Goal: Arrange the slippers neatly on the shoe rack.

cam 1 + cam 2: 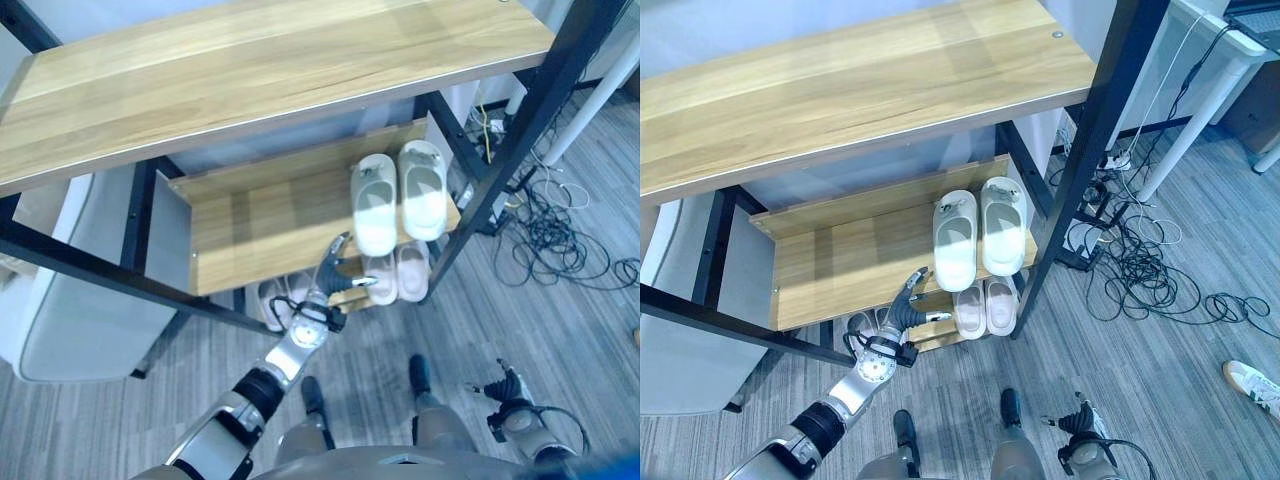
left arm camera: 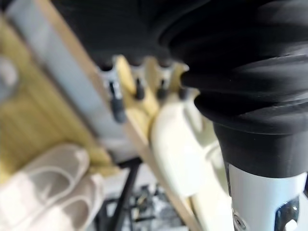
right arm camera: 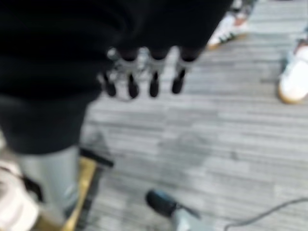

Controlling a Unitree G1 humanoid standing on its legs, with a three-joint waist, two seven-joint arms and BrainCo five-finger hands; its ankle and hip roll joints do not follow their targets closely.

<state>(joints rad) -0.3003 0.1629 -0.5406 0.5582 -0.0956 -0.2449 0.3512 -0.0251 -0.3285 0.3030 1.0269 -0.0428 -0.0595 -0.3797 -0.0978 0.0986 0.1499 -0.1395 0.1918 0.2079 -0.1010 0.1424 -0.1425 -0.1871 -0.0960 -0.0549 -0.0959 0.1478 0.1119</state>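
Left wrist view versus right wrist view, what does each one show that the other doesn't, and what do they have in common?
Left wrist view: the left robot hand, fingers straight, at the wooden shelf beside a cream slipper, with a pinkish pair lower down. Right wrist view: the right robot hand, fingers straight, over grey floor, with white sneakers and a cable. Shared: an open robot hand holding nothing.
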